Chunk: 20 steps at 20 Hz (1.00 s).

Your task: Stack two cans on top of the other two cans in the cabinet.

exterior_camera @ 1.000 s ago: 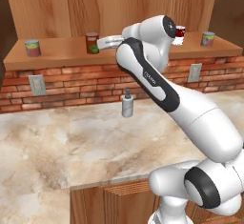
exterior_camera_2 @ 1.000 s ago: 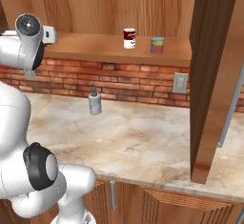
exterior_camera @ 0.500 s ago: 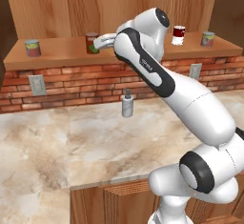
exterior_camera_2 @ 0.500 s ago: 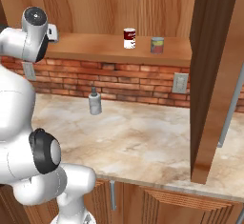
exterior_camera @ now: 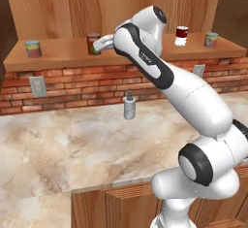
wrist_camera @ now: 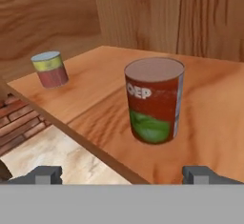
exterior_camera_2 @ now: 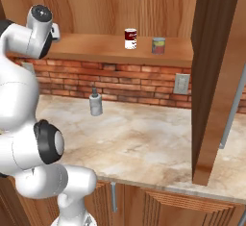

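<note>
Four cans stand upright along the cabinet [exterior_camera: 63,55] shelf, all well apart. At the far left is a pale grey-green can [exterior_camera: 33,49] with a red and yellow label. Next comes the dark red-brown can [exterior_camera: 93,42] with its green patch, and the gripper [wrist_camera: 122,174] hangs just in front of it at the shelf's edge, fingers spread wide, holding nothing. Further right stands the red can [exterior_camera: 181,35] with a white band, then the second grey-green can [exterior_camera: 210,40]. Below, a grey pump bottle [exterior_camera: 129,105] stands on the marble counter [exterior_camera: 72,144].
</note>
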Tool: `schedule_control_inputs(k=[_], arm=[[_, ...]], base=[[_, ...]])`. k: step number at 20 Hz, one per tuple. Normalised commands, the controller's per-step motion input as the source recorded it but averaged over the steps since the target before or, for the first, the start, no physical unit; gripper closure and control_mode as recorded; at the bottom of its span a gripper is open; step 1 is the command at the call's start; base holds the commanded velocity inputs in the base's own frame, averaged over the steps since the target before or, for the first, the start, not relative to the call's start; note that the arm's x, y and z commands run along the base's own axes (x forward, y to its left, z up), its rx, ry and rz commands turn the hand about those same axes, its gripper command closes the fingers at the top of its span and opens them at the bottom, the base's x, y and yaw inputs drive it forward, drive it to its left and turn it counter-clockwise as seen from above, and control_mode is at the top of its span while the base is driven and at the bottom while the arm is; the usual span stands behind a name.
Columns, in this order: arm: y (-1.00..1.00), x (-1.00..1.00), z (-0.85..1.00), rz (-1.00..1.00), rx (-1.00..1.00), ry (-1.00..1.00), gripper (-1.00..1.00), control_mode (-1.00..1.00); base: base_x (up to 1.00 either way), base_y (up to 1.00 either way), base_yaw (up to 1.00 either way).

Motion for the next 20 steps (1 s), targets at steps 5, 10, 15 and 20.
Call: schedule_control_inputs(k=[5,10,15,20], arm=[[0.09,0.24,-0.08,0.05,0.0,0.0,-1.0,-1.0],[0.06,0.28,-0.01,0.0,0.0,0.0,-1.0,-1.0],[0.09,0.27,0.0,0.0,0.0,0.0,-1.0,-1.0],[0.15,0.22,-0.04,0.0,0.0,0.0,-1.0,-1.0]], base=[[0.0,0.0,0.0],[0.0,0.0,0.0],[0.0,0.0,0.0],[0.0,0.0,0.0]])
